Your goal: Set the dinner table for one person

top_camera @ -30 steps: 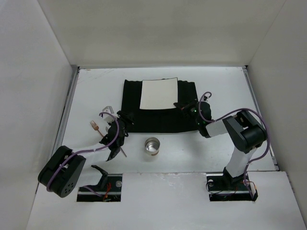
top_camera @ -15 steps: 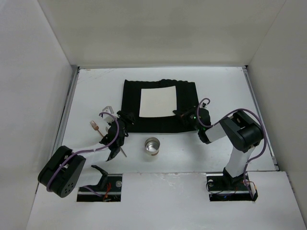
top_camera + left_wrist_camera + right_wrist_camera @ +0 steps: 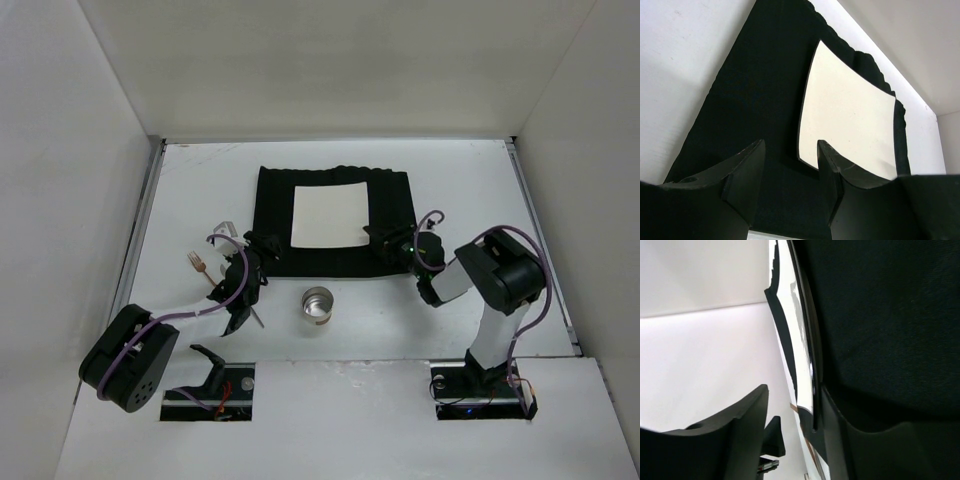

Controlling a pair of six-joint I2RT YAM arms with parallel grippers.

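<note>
The dinner table took up the whole workspace, a matte white top with thin rails down its sides. On its far middle lay the black ribbed mat, and on the mat sat the square white plate, roughly centred.

The right gripper was low at the plate's near right corner. Its jaws were spread. In the right wrist view the plate's thin rim ran through the gap, close against one finger, though I could not tell whether they touched. The left gripper hung just off the mat's near left corner, jaws also spread and holding nothing, pointing across the mat toward the plate.

A metal cup stood upright on bare table just in front of the mat, between the two arms. A copper-coloured fork lay well to the left, beside the left arm.

The main risk seemed to be at the right side. With the finger so near the rim, any sideways move could push the plate off centre or ruck the cloth under it. Closing on so thin an edge could tip the plate up or let it slip out. The left gripper, coming forward low, could snag the mat's corner, and either arm swinging inward could knock the cup over.
</note>
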